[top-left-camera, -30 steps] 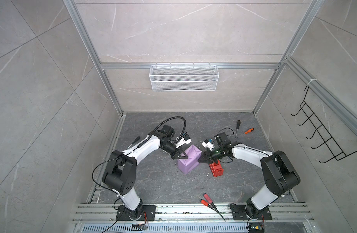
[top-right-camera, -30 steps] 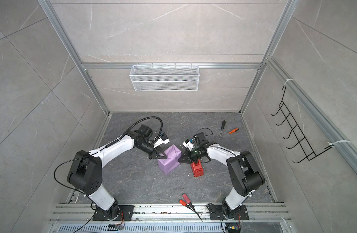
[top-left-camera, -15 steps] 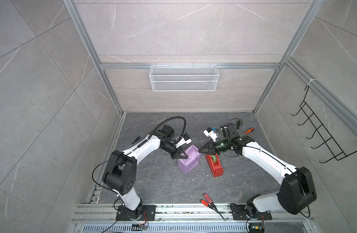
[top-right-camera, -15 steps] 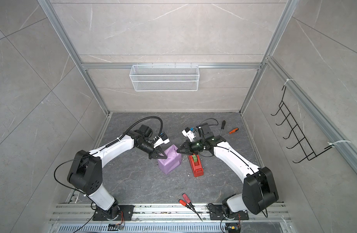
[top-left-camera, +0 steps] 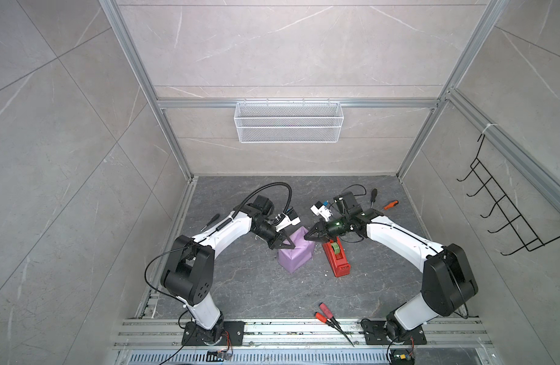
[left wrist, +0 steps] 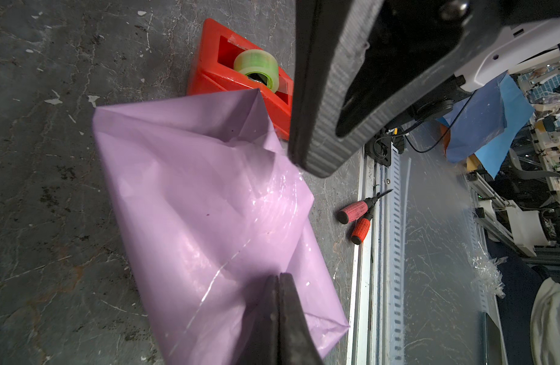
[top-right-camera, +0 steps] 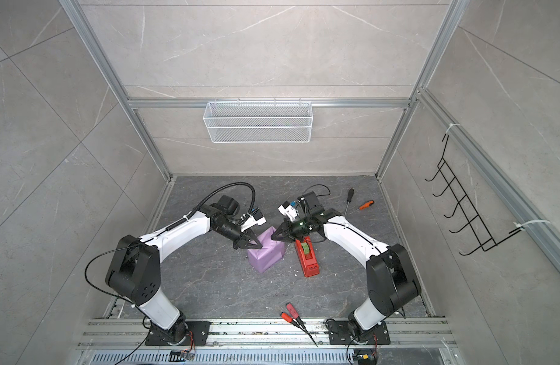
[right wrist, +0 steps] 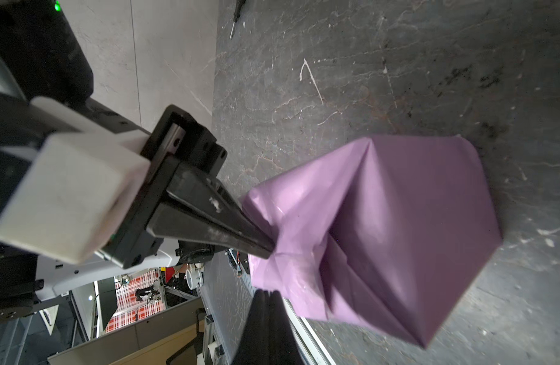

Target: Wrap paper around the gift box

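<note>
Centre of frame in both top views: the paper (top-left-camera: 296, 256) sits on the grey tabletop (top-left-camera: 240, 284) as a lilac, box-shaped parcel. The box itself is fully covered, so I only get its outline under the wrap

- parcel stands on the tabletop with one corner pointing to the lower edge of frame; the wrap is creased, and the folded end faces my left arm
- my left gripper (top-left-camera: 290, 245) comes in from the left of frame, jaws together. In the right wrist view its tip (right wrist: 269, 249) is pushed into the bunched fold on the end of the parcel. Can't tell whether any paper is nipped between the fingers
- left wrist view agrees: fingers (left wrist: 278, 278) are closed flat against each other, with purple paper (left wrist: 209, 205) right under them
- my right gripper (top-left-camera: 306, 237) comes in from the right of frame, jaws also together, tip at the parcel's upper right corner. Its own camera shows the closed fingertips (right wrist: 267, 294) just beside the paper edge (right wrist: 383, 237); can't tell if they touch
- the two tips are near each other over the parcel's top, not touching
- red tape dispenser (top-left-camera: 337, 259) lies just right of the parcel, close beside it, with the green roll (left wrist: 256, 64) at its far end below my right gripper
- two red-handled screwdrivers (top-left-camera: 324, 311) lie at the lower centre by the rail, well apart from the parcel
</note>
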`<state>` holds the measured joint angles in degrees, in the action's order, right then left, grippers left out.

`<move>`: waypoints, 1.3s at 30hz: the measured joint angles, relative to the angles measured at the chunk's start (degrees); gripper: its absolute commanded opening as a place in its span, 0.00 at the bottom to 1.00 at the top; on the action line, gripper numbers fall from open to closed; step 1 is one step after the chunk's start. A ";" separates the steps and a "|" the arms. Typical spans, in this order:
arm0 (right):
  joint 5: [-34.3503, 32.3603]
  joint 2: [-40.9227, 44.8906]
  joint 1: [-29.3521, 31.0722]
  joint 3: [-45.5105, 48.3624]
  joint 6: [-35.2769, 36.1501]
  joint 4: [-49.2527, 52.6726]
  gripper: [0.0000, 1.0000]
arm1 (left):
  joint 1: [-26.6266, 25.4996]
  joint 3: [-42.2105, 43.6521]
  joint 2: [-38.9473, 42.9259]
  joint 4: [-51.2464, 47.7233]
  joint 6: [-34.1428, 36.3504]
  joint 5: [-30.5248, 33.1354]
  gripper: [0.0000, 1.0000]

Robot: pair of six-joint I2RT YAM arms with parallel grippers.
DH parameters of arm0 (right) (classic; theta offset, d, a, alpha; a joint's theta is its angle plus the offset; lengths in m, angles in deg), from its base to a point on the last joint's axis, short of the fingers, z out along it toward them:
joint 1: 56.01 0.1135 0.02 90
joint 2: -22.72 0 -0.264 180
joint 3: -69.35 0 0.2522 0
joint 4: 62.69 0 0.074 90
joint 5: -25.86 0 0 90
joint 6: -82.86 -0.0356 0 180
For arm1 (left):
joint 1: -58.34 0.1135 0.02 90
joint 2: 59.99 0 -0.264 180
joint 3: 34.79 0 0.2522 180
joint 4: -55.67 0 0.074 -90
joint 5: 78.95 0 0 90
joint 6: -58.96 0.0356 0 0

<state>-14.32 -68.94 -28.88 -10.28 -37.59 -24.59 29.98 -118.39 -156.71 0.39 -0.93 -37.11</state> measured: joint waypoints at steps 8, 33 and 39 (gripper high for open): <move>-1.95 -5.79 0.35 -3.76 -0.44 -1.49 0.00 | 0.00 0.02 0.00 0.02 0.00 0.00 0.00; -12.70 -12.61 4.35 -14.69 0.94 5.68 0.00 | 0.11 0.37 1.33 0.33 0.52 2.14 0.14; -14.71 -2.54 3.91 -12.63 2.54 6.05 0.00 | 1.03 -0.57 3.52 -3.06 0.50 3.72 0.24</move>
<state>-29.03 -71.47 -24.96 -22.91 -35.06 -18.54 31.01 -118.96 -153.20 -2.67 -0.43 -33.40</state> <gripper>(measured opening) 0.033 0.228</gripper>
